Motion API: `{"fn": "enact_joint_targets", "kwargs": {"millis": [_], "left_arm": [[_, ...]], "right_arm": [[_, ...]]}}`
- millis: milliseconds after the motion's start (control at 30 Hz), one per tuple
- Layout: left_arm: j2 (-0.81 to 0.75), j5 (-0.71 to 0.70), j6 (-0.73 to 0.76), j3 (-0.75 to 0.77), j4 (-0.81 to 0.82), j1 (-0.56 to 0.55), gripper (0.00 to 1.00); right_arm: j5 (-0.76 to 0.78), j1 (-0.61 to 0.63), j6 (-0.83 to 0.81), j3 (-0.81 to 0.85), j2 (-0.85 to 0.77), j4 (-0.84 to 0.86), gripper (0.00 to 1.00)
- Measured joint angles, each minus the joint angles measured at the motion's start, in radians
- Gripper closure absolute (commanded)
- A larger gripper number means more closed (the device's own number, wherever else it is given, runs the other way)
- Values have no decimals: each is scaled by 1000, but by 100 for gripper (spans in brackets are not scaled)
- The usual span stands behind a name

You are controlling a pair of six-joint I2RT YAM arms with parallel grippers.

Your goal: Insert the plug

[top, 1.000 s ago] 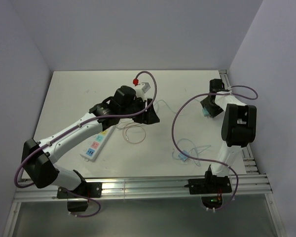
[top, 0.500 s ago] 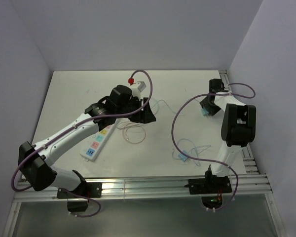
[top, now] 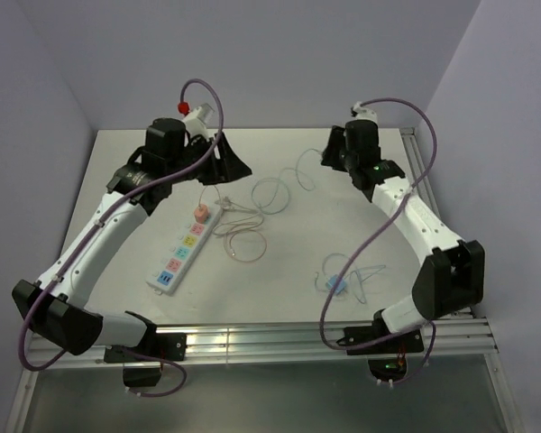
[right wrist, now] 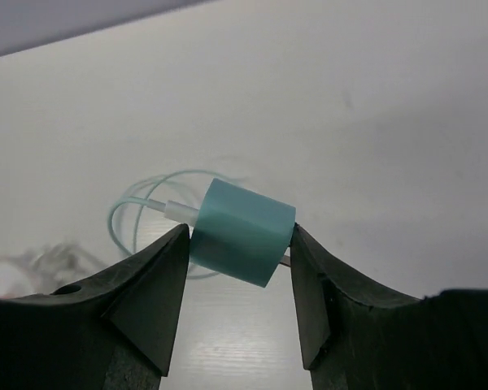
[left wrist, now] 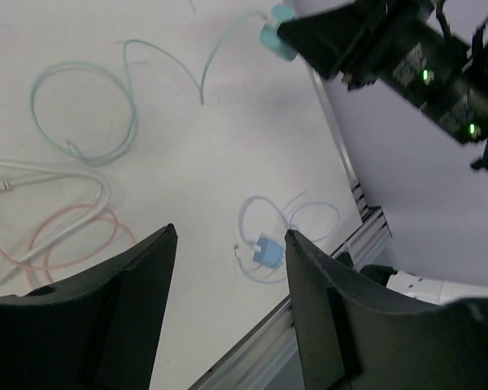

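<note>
Teal plug (right wrist: pixel 242 231), white power strip (top: pixel 185 252)

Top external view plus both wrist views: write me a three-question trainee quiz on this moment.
1. True or false: the right gripper is closed on the teal cube-shaped plastic plug.
2. What is between the fingers of the left gripper? A a plug; B a cable; C nothing.
3. Fill in: the small plug sitting at the far end of the long white power strip with coloured sockets is ___ in colour.
Key: 1 true; 2 C; 3 pink.
</note>
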Motion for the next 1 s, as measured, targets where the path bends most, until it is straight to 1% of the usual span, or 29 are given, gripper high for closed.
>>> {"fn": "enact_joint_targets", "kwargs": {"millis": [133,267,367,500,633,833,1000], "left_arm": [[-16,22,0,77,-20,48,37],[-40,41,-3,127,-26,85,35],[-47,78,-9,134,-17,94,33],[-39,140,-16,125,5,93,32],[-20,168,-17,111,24,82,36],[27,129,-6,111,-4,8,36],[31,94,-6,104,-12,-38,37]], "right_arm": [[-80,153,-122,-26,-132,108,100],[-211,238,-240,-146,-303,235,100],[-273,302,-322,-199,-380,270,100],[-336,390,-395,-200,-388,290,100],[-362,448,-438,-200,-388,293,100],[-349,506,-467,-200,-380,293,100],[-316,539,-471,-199,-364,294,100]]}}
